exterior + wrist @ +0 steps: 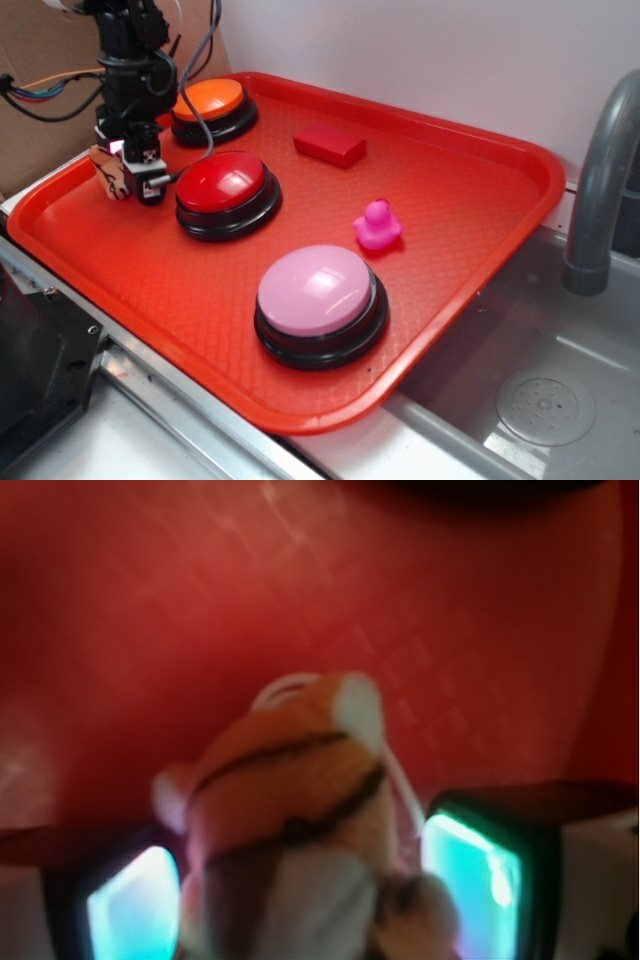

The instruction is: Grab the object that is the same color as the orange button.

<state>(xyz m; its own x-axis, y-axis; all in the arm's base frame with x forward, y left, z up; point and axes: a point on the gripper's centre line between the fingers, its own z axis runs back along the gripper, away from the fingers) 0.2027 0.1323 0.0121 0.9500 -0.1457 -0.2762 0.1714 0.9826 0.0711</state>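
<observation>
In the exterior view, a red tray (480,150) is sitting on the counter beside a sink (545,400), with a grey faucet (600,190) rising at the right. The black robot arm (130,50) is reaching down over the tray's left edge, near its far left corner. Its gripper (128,180) is hanging just above the tray floor, and the plush tiger (108,172) is showing at the gripper's left side, pinched at the fingertips and apparently lifted clear of the tray, though the contact below it is hard to make out. The orange button (208,102) is sitting just behind the gripper in the far left corner. The red button (225,190) is standing just to the right of the gripper, close to it. The pink button (318,300) is resting near the tray's front edge. A red block (330,145) is lying toward the far edge, and a pink rubber duck (377,225) is standing between the block and the pink button, well apart from the gripper.

In the wrist view, the picture is blurring, but the tiger (300,830) is filling the lower middle, its striped orange body sitting between the two fingers (470,870), whose pads are glowing teal. The jaws are standing partly closed, pressing the plush from both sides. The tray's (200,600) red textured floor is lying behind it.
</observation>
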